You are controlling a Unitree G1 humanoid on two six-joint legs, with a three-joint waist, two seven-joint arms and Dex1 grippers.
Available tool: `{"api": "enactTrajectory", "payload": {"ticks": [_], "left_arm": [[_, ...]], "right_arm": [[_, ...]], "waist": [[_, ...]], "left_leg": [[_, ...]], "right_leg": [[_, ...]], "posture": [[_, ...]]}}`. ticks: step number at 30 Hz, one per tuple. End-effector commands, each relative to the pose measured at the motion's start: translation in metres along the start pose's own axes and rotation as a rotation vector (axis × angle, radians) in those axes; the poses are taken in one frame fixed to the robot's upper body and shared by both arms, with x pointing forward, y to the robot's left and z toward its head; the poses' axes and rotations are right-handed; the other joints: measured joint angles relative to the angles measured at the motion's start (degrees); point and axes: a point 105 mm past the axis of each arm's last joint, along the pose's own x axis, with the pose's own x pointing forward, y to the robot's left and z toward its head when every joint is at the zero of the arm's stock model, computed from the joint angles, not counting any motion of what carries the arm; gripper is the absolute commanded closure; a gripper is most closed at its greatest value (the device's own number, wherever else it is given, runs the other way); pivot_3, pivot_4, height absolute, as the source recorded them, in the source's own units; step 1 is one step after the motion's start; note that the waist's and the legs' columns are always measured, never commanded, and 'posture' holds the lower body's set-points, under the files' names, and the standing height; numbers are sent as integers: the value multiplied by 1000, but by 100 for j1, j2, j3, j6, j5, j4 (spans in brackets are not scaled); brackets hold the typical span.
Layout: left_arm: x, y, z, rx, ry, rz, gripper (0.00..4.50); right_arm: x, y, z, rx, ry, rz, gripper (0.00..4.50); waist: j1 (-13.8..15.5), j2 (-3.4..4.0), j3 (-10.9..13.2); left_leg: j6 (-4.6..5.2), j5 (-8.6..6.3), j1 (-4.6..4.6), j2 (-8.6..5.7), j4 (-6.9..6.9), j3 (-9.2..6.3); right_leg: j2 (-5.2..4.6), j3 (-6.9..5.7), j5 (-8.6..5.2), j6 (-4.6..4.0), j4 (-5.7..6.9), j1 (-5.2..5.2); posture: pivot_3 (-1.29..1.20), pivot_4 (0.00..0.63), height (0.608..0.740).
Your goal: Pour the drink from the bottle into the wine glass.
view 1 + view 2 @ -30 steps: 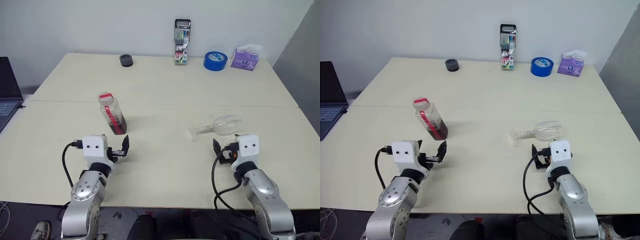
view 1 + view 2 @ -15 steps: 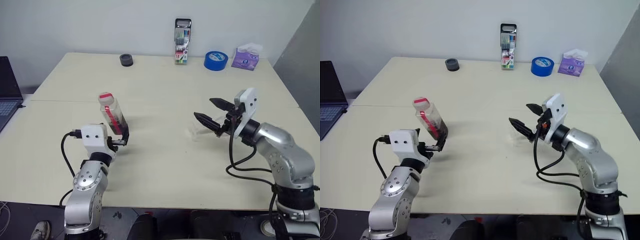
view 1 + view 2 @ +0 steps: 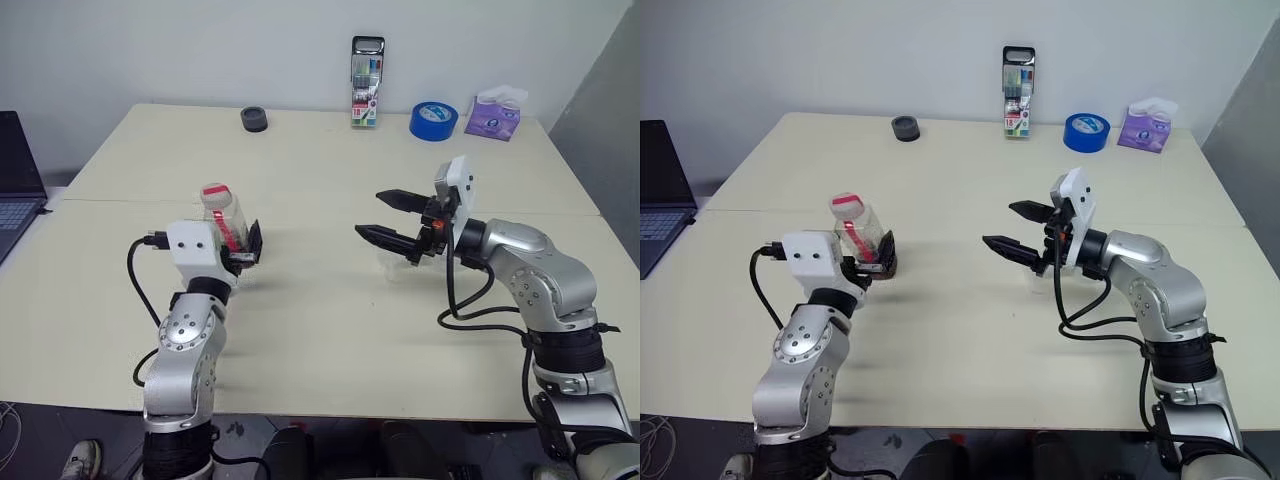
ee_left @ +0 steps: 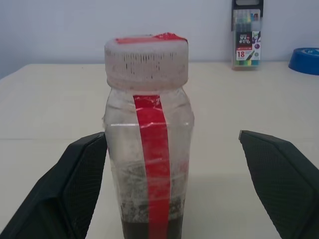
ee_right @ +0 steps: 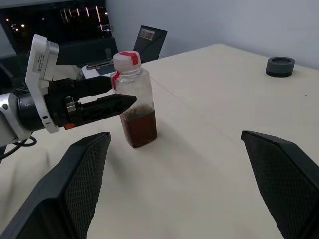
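Note:
The bottle [image 3: 222,214], clear with a red-and-white cap and a red strip, stands upright left of the table's middle. A little dark drink [image 5: 140,127] sits at its bottom. My left gripper [image 4: 172,137] is open and level, with the bottle between its fingers; one finger [image 4: 75,189] is close against it, the other stands well apart. My right gripper [image 3: 368,213] hangs open above the table's middle, pointing left toward the bottle and holding nothing. The wine glass lies on the table behind it, mostly hidden; its clear foot [image 3: 388,266] peeks out below the fingers.
Along the far edge of the table [image 3: 320,330] stand a marker pack [image 3: 365,82], a blue tape roll [image 3: 432,121], a purple tissue pack [image 3: 494,113] and a small black roll [image 3: 254,119]. A laptop [image 3: 15,190] sits off the left side.
My right arm has risen and swung left, turning its open gripper toward the bottle and covering the lying glass. My left gripper has moved up and forward around the bottle.

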Motion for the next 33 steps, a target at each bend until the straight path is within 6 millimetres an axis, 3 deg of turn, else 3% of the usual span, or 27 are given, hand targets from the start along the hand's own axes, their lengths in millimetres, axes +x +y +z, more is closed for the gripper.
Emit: {"api": "enactTrajectory", "payload": {"ticks": [1,22,33], "left_arm": [[4,4,13,21,-46,6,39],[30,14,8,44,-62,12,39],[31,13,7,36,-70,-5,39]], "right_arm": [[0,7,19,-45,-60,16,0],[0,13,20,-28,-82,-42,0],[-1,11,20,-27,-80,-66,0]], "waist": [[0,0,0],[13,0,0],[14,0,0]], "left_leg": [[-1,1,0,0,0,0],[-9,5,-1,0,0,1],[-10,5,-2,0,0,0]], "right_leg": [[0,0,0,0,0,0],[0,0,0,0,-1,-2],[-1,-1,0,0,-1,-4]], "posture": [[0,150,740],[0,150,740],[0,150,740]]}}
